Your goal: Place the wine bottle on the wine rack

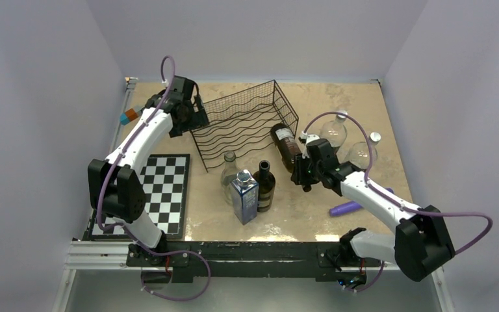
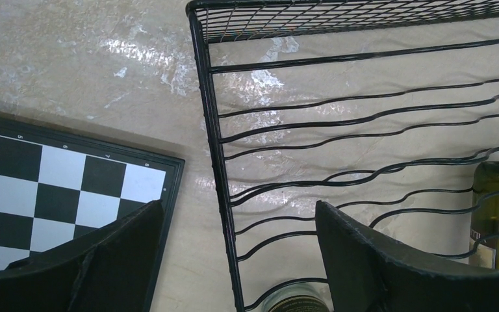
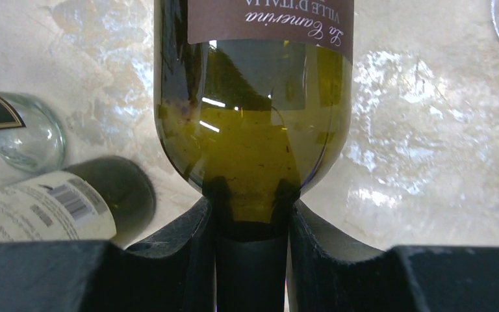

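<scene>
The black wire wine rack [image 1: 245, 123] stands at the back middle of the table, its wavy shelves also filling the left wrist view [image 2: 364, 130]. A dark green wine bottle [image 1: 287, 146] with a brown label lies tilted by the rack's right front corner. My right gripper [image 1: 304, 175] is shut on its neck; in the right wrist view the fingers [image 3: 195, 240] clamp the neck below the bottle's shoulder [image 3: 253, 130]. My left gripper [image 1: 198, 112] is open at the rack's left end, its jaws standing either side of the rack's corner post [image 2: 217, 195].
A checkerboard [image 1: 162, 192] lies at the left. A clear bottle [image 1: 230, 174], a blue carton [image 1: 244, 197] and a dark bottle [image 1: 264, 187] stand in front of the rack. Two clear bottles [image 1: 335, 133] and a purple object [image 1: 345, 208] are at the right.
</scene>
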Available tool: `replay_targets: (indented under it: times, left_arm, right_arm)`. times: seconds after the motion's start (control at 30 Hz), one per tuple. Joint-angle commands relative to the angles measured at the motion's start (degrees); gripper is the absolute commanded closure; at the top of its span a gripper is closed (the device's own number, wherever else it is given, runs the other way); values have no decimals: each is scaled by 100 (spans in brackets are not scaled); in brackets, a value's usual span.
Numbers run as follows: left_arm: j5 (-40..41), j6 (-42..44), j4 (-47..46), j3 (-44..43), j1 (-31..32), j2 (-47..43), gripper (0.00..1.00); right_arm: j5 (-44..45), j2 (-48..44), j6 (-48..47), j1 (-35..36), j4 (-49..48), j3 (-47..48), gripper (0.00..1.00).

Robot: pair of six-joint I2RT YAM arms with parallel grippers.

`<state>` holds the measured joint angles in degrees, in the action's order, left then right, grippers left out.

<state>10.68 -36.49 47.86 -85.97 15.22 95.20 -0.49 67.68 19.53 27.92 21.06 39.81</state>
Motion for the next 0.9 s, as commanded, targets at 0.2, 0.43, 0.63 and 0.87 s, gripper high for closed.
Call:
replay_targets:
  times: [0.2,0.43,0.63,0.87]
  left_arm:
    - [3,-10,-112,263,-106,-439,13]
    - [-48,-15,-162,448,-139,-559,35]
    - [-38,-18,-200,566,-182,-672,47]
    - [-133,2,-148,551,-191,-605,49]
  right_arm:
    - [-180,442,32,33,-2585,-186,100]
    - [-138,921,-72,29,-3224,-34,100]
    - [-341,1399,-52,-170,-3693,206,100]
    - [-1029,1796,-173,-543,-3907,531,100]
